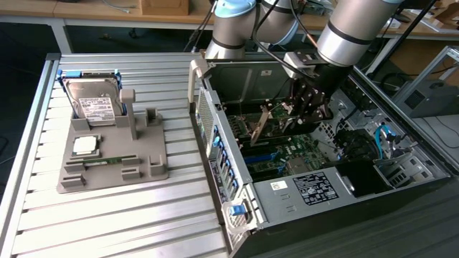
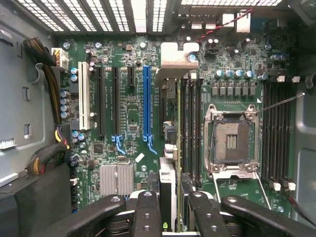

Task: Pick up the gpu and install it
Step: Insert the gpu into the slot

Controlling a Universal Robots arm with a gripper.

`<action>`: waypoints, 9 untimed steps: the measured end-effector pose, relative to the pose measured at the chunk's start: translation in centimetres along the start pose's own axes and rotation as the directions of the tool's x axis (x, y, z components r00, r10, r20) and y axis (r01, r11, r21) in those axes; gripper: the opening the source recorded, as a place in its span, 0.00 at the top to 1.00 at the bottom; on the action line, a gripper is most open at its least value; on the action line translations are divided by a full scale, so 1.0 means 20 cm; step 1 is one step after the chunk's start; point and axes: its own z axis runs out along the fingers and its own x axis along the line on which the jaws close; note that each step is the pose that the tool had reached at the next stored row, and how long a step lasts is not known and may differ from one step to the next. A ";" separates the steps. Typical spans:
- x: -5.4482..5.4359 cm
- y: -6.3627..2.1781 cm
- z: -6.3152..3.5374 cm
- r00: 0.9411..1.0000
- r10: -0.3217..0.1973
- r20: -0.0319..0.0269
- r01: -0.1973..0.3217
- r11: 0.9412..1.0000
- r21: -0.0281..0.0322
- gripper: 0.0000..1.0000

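While held edge-on inside the open computer case, the gpu is described first, then what lies around it.

gpu (image 1: 263,122): thin green-brown card with a silver bracket, upright on its long edge, over the motherboard; in the wrist view it (image 2: 168,163) runs as a narrow strip from between the fingers up to its silver bracket.

end effector (image 1: 305,115): black, closed on the gpu from both sides, jaws part-way apart with the card between them; in the wrist view its (image 2: 168,217) dark fingers (image 2: 147,212) flank the card's near end.

blue slot (image 2: 146,106): long, on the motherboard, just beside the card's line, apart from it.

motherboard (image 1: 287,153): green, lying flat in the case floor, with an uncovered processor socket (image 2: 232,140) and black memory slots (image 2: 276,128) near it.

computer case (image 1: 237,177): side open, lying on the tabletop toward the exterior view's right.

arm (image 1: 351,32): grey, reaching down into the case from above.

grey holder (image 1: 115,156): on the tabletop at the exterior view's left, well apart from the case.

hard drive (image 1: 93,102): silver with a white label, leaning upright at the holder's far end.

processor chip (image 1: 86,144): square, flat on the holder.

memory stick (image 1: 104,160): narrow, green, lying in a groove just beside the chip.

tabletop (image 1: 143,215): ribbed metal slats.
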 end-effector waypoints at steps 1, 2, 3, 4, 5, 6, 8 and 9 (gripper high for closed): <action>0.00 0.001 0.000 1.000 0.000 0.000 0.000 1.000 0.000 0.73; 0.00 0.002 0.001 1.000 0.000 0.000 0.000 1.000 0.000 0.73; 0.00 0.003 0.001 1.000 0.000 0.000 0.000 1.000 0.000 0.73; 0.00 0.003 0.001 1.000 0.000 0.000 0.000 1.000 0.000 0.73; 0.00 0.004 0.001 1.000 0.000 0.000 0.000 1.000 0.000 0.73; 0.00 0.005 0.001 1.000 0.000 0.000 0.000 1.000 0.000 0.73; 0.00 0.007 0.002 1.000 0.000 0.000 0.000 1.000 0.000 0.73; 0.00 0.008 0.002 1.000 0.000 0.000 0.000 1.000 0.000 0.73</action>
